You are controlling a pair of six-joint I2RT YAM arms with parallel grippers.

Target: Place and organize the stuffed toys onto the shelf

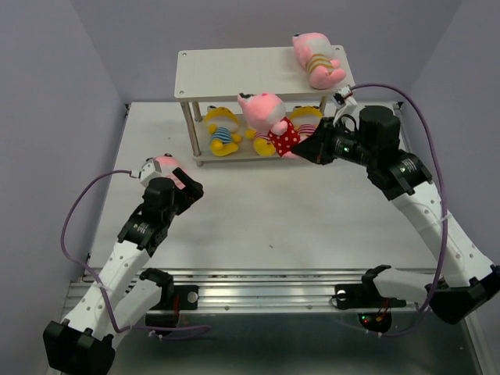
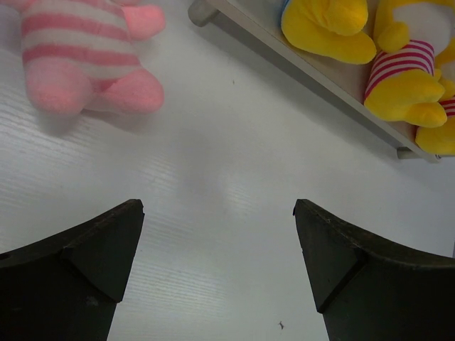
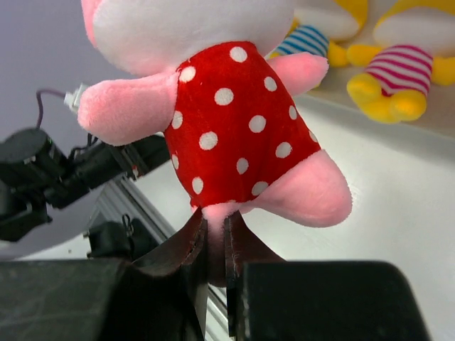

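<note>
1. The right gripper (image 3: 215,238) has its fingers pressed almost together on one pink leg of the polka-dot toy (image 3: 238,128). The toy stands upright above them in its red dress with white spots.
2. From the top view, the polka-dot toy hangs in the air in front of the shelf (image 1: 234,70). It is held clear of the lower board.
3. The left gripper (image 2: 217,207) has its fingers spread wide with nothing between them, over the bare white table (image 1: 273,211).
4. The pink striped toy (image 2: 85,57) lies on the table just beyond the left fingers and apart from them, near the shelf's left front leg.
5. On the lower board, the blue-striped yellow toy (image 1: 223,133) sits to the left. The pink-striped yellow toy (image 1: 306,121) sits to the right, partly hidden behind the right gripper.
6. On the top board, the pale pink toy (image 1: 316,58) lies flat at the right end, one foot over the edge.
</note>
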